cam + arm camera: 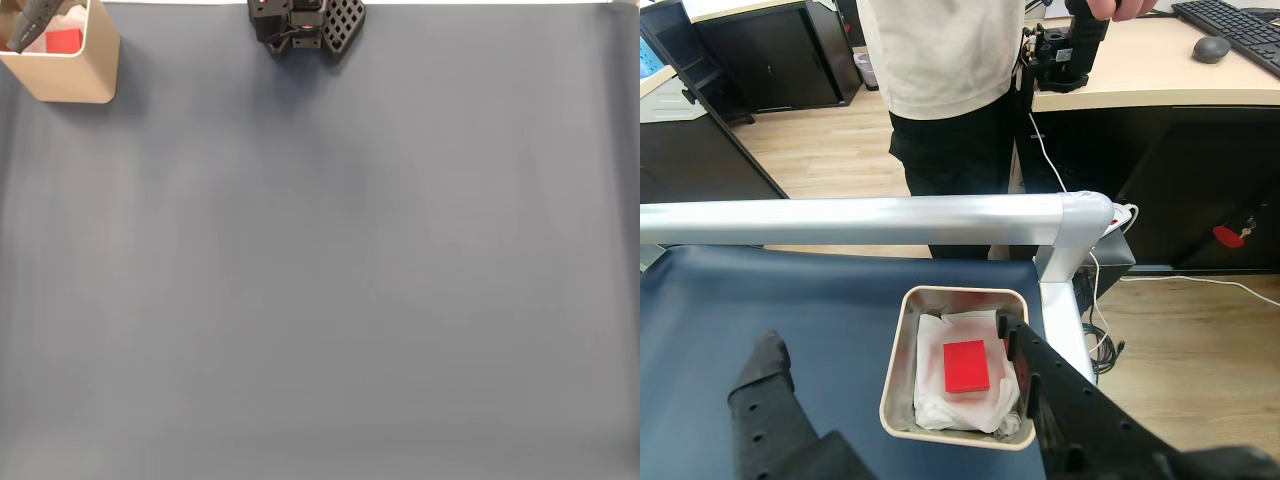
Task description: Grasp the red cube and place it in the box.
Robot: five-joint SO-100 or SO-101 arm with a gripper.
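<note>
The red cube (pixel 966 365) lies flat on crumpled white paper inside the box (pixel 894 366), touching neither finger. My gripper (pixel 887 332) hovers over the box and is open; its dark fingers (pixel 1040 375) stand wide apart, one left of the box and one over its right rim. In the fixed view the box (pixel 75 78) sits at the table's far left corner. The red cube (pixel 64 41) shows inside it, and a grey finger (pixel 36 20) reaches over its opening.
The arm's black base (pixel 300 25) stands at the back edge of the blue-grey table (pixel 330 260). A silver rail (pixel 870 218) borders the table just beyond the box. A person (pixel 940 90) stands behind that rail beside a desk (pixel 1150 70).
</note>
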